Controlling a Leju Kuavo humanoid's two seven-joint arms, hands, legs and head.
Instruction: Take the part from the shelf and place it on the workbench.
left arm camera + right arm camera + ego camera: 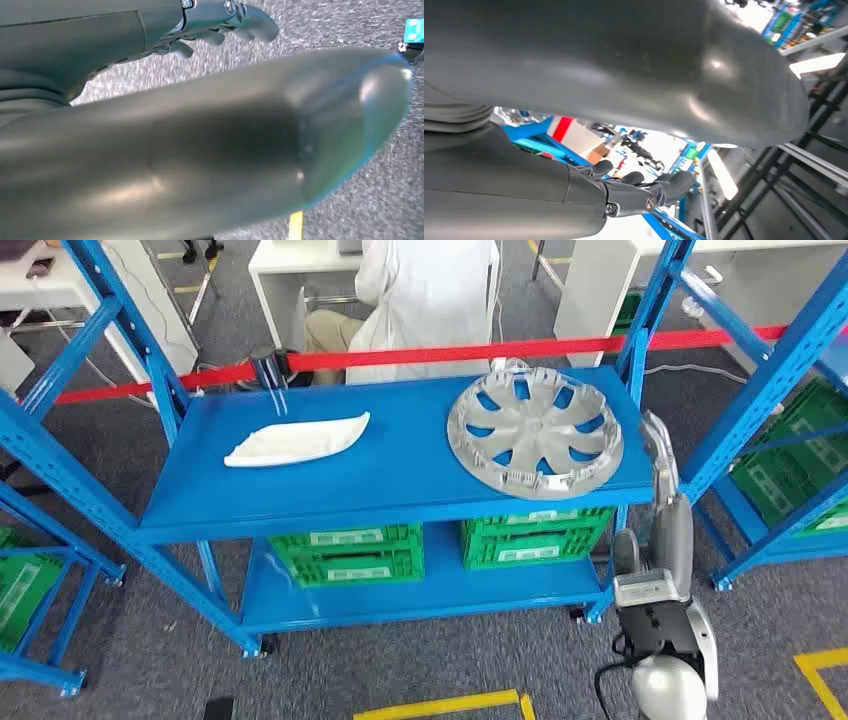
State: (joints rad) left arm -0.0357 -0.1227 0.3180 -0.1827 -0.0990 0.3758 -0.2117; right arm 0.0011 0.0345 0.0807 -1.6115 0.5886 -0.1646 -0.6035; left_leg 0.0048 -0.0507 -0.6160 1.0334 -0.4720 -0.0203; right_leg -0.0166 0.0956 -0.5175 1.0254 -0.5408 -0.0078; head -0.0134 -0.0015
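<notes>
Silver plastic hubcap (535,436) lies flat on blue metal shelf (400,475); right hand (655,440) beside its rim, fingers spread, empty; left hand (220,20) empty, fingers loosely apart.

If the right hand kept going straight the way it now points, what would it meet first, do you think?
Probably the silver wheel cover on the blue shelf. The right hand points up beside the cover's near right edge, fingers apart and holding nothing. Depth is unclear, so it might pass just alongside, toward the shelf's blue upright.
</notes>
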